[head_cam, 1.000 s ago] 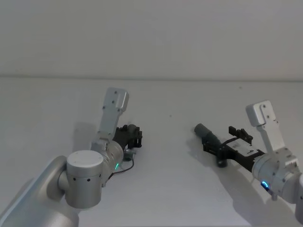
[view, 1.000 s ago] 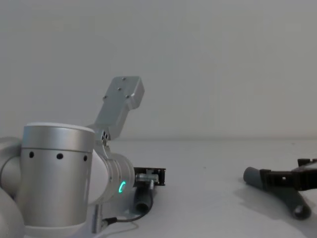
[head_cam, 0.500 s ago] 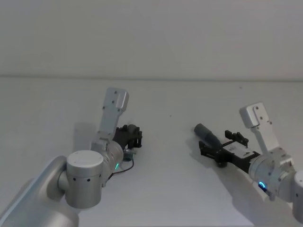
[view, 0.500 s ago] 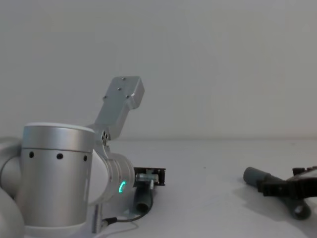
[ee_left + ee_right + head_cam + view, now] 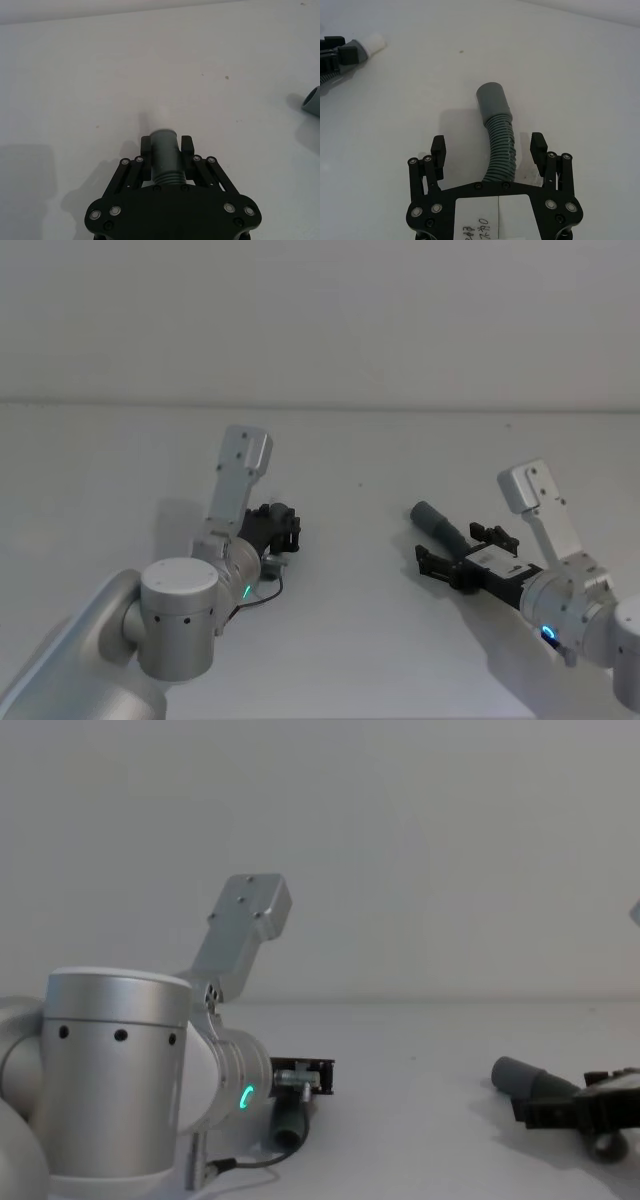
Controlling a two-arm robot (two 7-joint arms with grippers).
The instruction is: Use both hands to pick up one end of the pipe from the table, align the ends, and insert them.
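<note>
On the white table my left gripper is shut on one pipe piece, low over the surface. That piece's grey cuff and whitish tip stick out past the fingers. To the right lies the other pipe piece, ribbed and curved, with its wider grey cuff pointing away from my right gripper. This gripper is open and low, one finger on each side of the ribbed part, not touching it. From the chest, the cuff shows ahead of the right gripper.
A thin dark cable curls on the table beside the left arm's silver wrist with the green ring light. A plain wall stands behind the table's far edge. Bare table separates the two pipe pieces.
My right gripper has come down and moved left and back over the pipe piece on the table, so its open fingers now straddle the ribbed part. The left arm has not moved.
</note>
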